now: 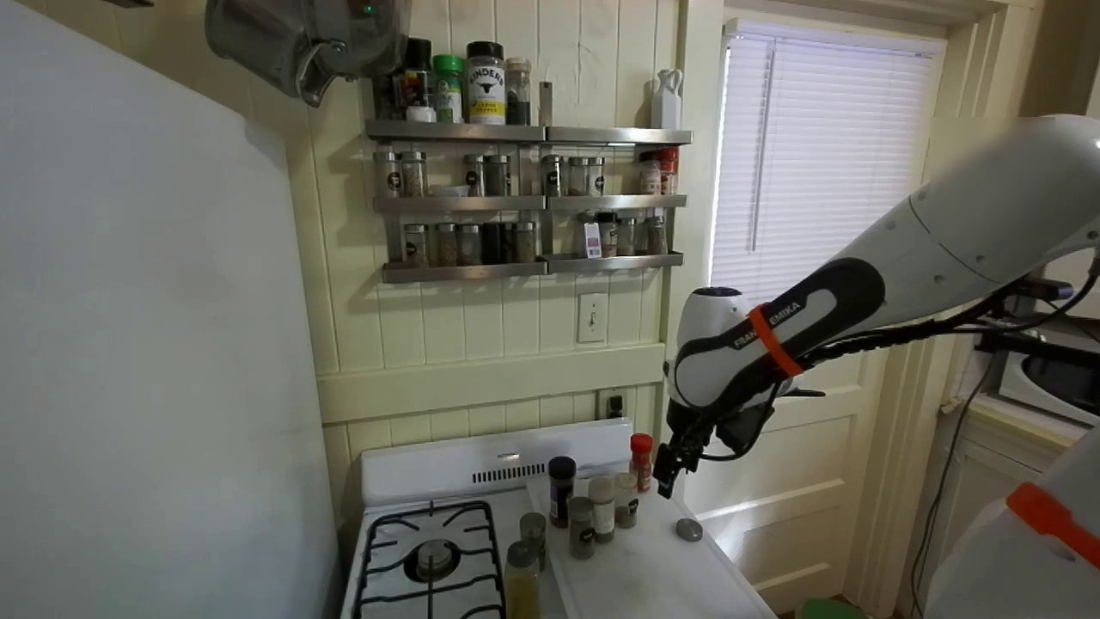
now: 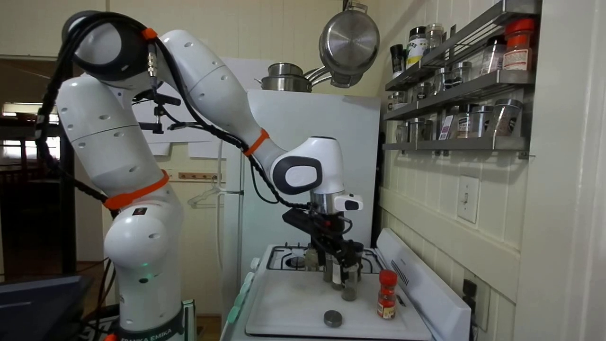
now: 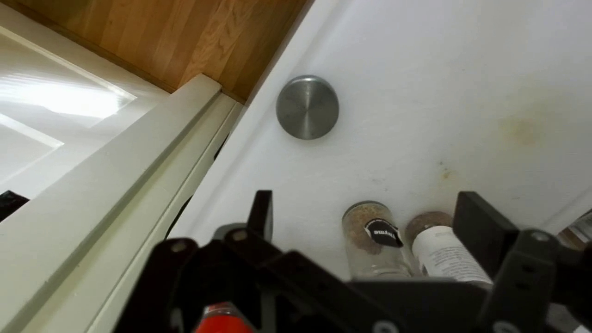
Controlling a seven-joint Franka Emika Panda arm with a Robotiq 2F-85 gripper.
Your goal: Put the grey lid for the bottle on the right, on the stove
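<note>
The grey lid (image 3: pixel 307 107) is lying on the white cover (image 1: pixel 644 585) over part of the stove (image 1: pixel 412 471), the gripper (image 3: pixel 372 217) hovering with fingers (image 3: pixel 483 231) spread apart.
White blinds (image 1: pixel 825 163) are hanging beside a panelled wall (image 1: pixel 464 318) in an exterior view; only the wrist view is making the thyme label (image 3: pixel 385 232) on a jar (image 3: pixel 367 254) readable. There, the gripper and lower edge are hiding much of the red-capped bottle (image 3: pixel 224 323).

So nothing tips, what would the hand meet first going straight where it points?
Probably the flat white stovetop cover between the round grey metal lid and the clear glass thyme jar; depth is unclear.
</note>
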